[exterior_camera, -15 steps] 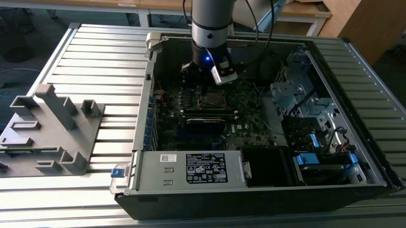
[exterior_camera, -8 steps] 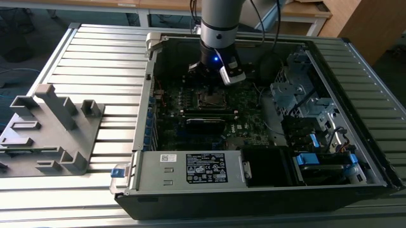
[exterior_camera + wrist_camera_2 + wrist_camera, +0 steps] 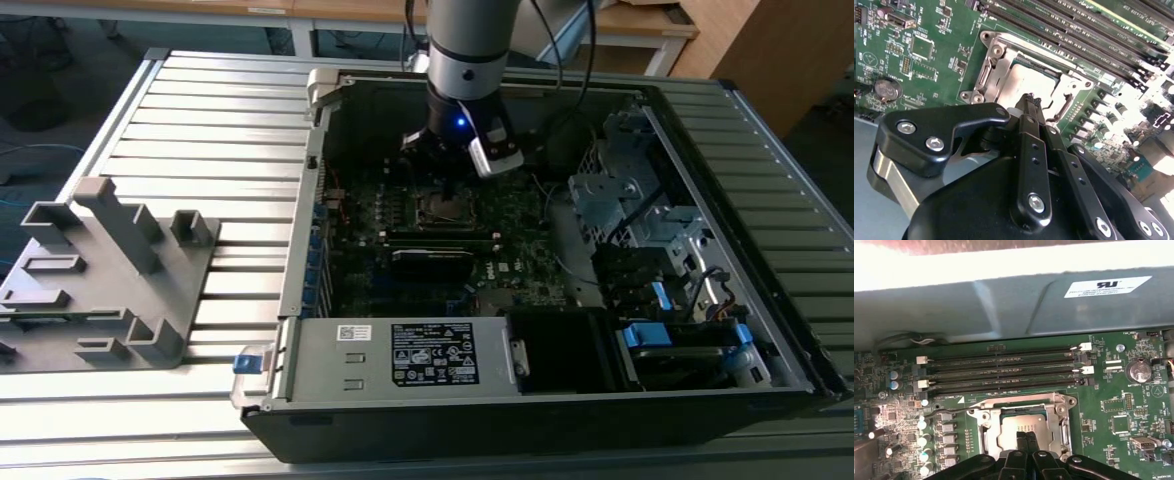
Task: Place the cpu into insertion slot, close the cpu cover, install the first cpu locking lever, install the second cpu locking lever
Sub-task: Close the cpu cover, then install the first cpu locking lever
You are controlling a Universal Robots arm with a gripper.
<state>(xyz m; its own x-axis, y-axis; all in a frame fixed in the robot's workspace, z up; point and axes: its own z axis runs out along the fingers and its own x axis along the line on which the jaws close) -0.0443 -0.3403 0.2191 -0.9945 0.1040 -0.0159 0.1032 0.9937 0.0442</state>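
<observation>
Above the cpu point(image 3: 1009, 432) — fingers point(image 3: 1021, 442) pinched together; nothing held; contact unclear

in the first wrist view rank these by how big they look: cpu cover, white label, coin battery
1. cpu cover
2. white label, farther away, so real size unsure
3. coin battery

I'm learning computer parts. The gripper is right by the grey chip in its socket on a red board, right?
The board is green, not red, as the first wrist view shows. The gripper is right by the grey chip in its socket.
</observation>
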